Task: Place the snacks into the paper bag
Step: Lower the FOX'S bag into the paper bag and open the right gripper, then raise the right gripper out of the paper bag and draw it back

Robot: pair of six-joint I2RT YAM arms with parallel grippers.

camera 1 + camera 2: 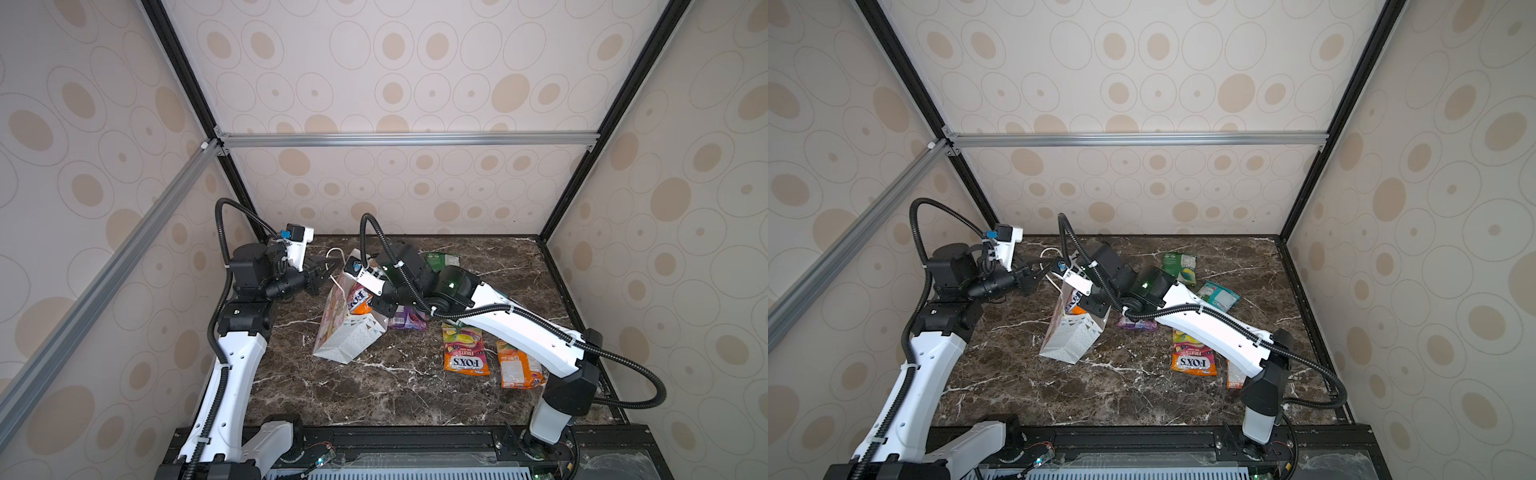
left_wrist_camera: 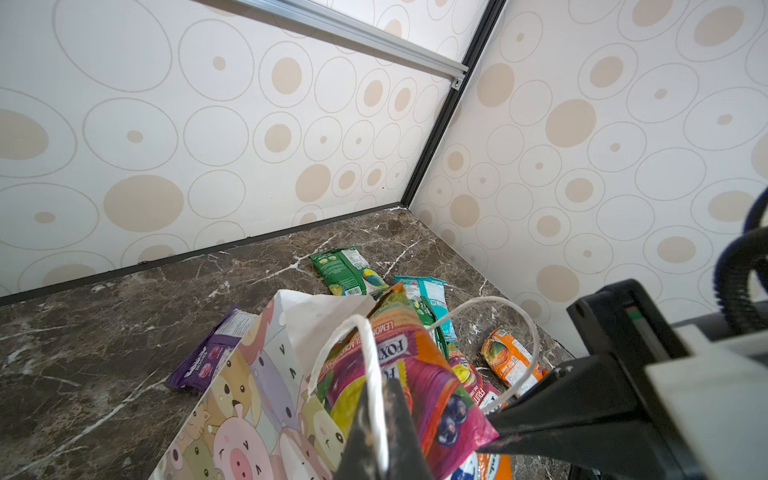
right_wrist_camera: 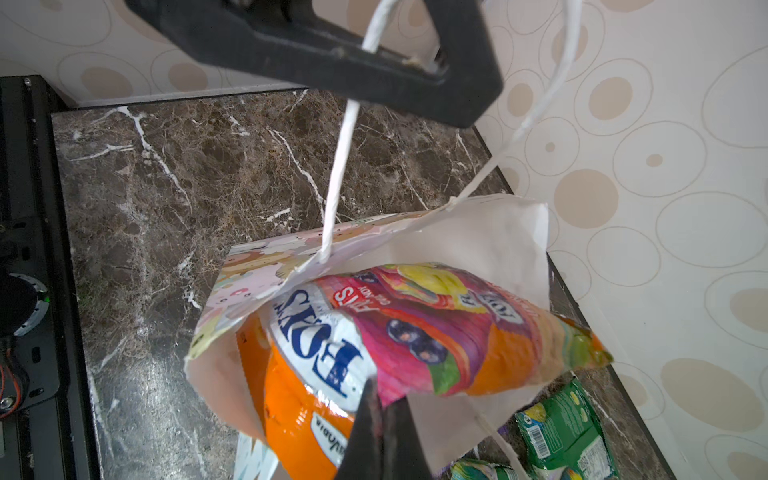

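Observation:
The paper bag (image 1: 353, 336) (image 1: 1071, 338) leans on the marble table with its mouth held up. My left gripper (image 2: 384, 415) (image 1: 328, 270) is shut on its white cord handle (image 3: 338, 166). The jaws of my right gripper (image 3: 380, 432) are shut on the corner of an orange FOX'S snack packet (image 3: 316, 345) (image 2: 415, 374) that sits partly inside the bag's mouth. On the table lie a purple packet (image 1: 409, 318), two orange packets (image 1: 464, 351) (image 1: 519, 365), two green packets (image 1: 1179, 266) and a teal one (image 1: 1219, 295).
The cell's patterned walls (image 1: 415, 187) close in the table at the back and sides. A black rail (image 1: 415, 440) runs along the front edge. My right arm (image 1: 519, 328) stretches over the loose packets on the right.

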